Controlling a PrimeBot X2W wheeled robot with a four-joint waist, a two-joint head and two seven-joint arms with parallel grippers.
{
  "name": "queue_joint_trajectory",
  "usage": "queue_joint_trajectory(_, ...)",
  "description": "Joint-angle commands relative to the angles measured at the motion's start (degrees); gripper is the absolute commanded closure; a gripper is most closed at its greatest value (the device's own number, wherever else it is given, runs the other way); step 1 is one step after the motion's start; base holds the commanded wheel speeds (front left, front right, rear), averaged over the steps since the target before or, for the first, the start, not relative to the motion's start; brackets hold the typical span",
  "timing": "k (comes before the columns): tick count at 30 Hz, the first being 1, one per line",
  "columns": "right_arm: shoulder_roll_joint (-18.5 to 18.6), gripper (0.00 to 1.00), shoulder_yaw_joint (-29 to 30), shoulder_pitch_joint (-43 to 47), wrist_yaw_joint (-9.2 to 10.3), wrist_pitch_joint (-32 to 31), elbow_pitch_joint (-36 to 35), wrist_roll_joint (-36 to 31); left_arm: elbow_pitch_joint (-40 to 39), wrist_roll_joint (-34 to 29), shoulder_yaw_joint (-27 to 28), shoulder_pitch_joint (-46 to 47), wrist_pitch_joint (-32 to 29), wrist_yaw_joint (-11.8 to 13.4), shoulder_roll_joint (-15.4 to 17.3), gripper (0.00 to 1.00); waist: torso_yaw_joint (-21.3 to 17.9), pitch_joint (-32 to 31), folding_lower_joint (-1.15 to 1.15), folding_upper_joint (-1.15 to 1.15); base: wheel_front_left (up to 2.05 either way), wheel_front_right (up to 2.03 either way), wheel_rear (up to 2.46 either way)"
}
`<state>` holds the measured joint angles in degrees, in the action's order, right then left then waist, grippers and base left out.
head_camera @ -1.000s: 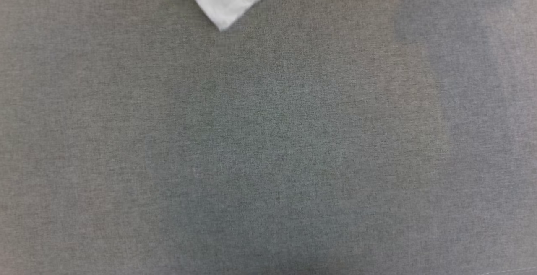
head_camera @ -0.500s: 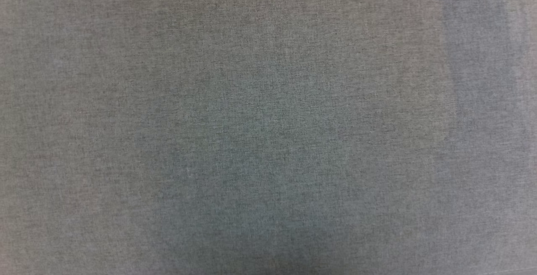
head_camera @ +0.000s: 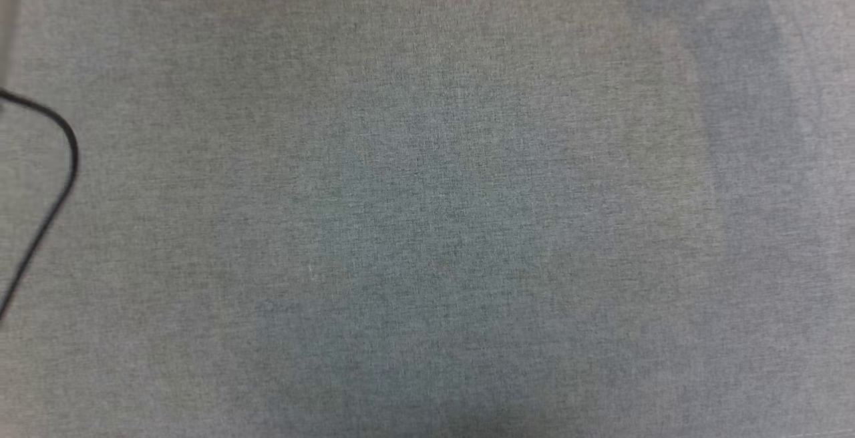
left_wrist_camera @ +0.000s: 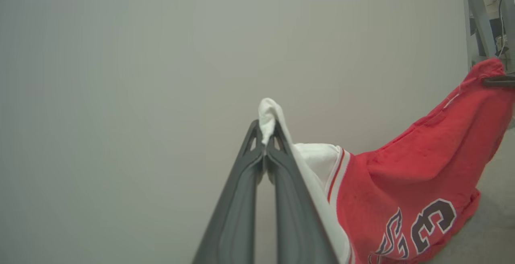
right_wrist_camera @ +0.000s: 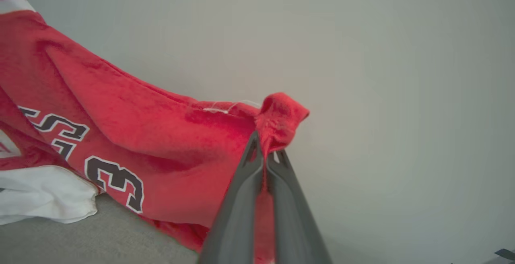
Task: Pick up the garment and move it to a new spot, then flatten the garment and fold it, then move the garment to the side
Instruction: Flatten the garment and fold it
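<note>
Garment (left_wrist_camera: pixel 406 183), a red jersey T-shirt with white sleeves, is hanging stretched between both hands. Closest in, the left hand (left_wrist_camera: pixel 266 143) is pinching a bunched white sleeve, closed tight on the cloth, and the right hand (right_wrist_camera: pixel 265 153) is gripping a red corner the same way. Beyond them the red body with black lettering is sagging, its lower edge and other sleeve seemingly resting on the grey worktop (right_wrist_camera: pixel 80 240). Farthest back, a pale wall (right_wrist_camera: pixel 402 54) is showing. Setting down looks underway; flattening, folding and moving aside are all waiting to be done
</note>
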<state>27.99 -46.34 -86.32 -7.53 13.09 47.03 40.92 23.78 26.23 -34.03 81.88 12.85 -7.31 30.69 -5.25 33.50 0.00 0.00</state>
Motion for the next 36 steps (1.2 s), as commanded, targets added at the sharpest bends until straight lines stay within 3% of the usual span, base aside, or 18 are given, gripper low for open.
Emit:
queue_joint_trajectory(1,0.6,1.0,-0.7,2.4,0.04,0.6,-0.6,0.9,0.2,0.5,0.1,-2.8,0.7,0.3,0.4,1.0,0.3,-2.1,0.0,0.0,0.0,0.0,0.0)
queue_joint_trajectory(9,2.3,1.0,-5.5,13.5,0.04,1.5,-4.2,4.4,-1.7,2.0,-0.3,-17.7,1.9,3.1,0.4,1.0,0.6,-7.4,0.0,0.0,0.0,0.0,0.0)
queue_joint_trajectory(10,3.5,1.0,-7.0,18.5,0.04,1.7,-6.0,5.7,-3.1,2.9,0.3,-24.8,2.1,4.3,0.4,1.0,1.0,-10.0,0.0,0.0,0.0,0.0,0.0)
queue_joint_trajectory(19,7.6,1.0,-9.6,34.0,0.04,1.9,-12.4,10.2,-10.4,4.3,3.8,-49.4,2.1,6.3,1.8,1.0,1.8,-18.1,0.0,0.0,0.0,0.0,0.0)
queue_joint_trajectory(36,13.5,1.0,-4.9,63.3,0.04,1.9,-23.2,9.6,-17.0,8.9,6.0,-83.6,2.1,8.6,-0.8,1.0,3.5,-29.6,0.0,0.0,0.0,0.0,0.0)
